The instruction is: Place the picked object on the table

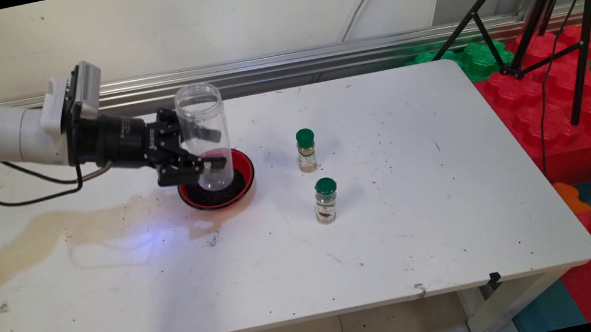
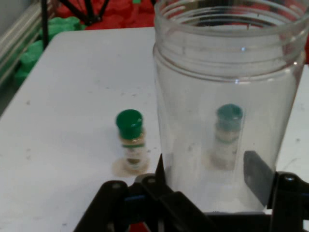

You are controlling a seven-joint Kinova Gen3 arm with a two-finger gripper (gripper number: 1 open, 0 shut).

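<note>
Tool: while it reaches in level from the left, the tool is clamped on the lower half of a clear jar, one finger on each side of the wall.
Clear jar: upright, mouth up and uncapped, looking empty; its base sits over a red bowl, though whether it rests in the bowl or hangs just above cannot be told.
Red bowl: on the worktop, left of centre, red-rimmed with a dark granular fill inside.
Far spice bottle: green cap, pale contents, standing upright to the right of the bowl and apart from it.
Near spice bottle: green cap, darker contents, upright, closer to the worktop's front edge, apart from the other bottle.
Hand view: the jar fills the right side; one bottle stands clear on its left, the other shows through the jar's wall.
Surroundings: red and green foam blocks and a black tripod stand off the worktop's right end.
</note>
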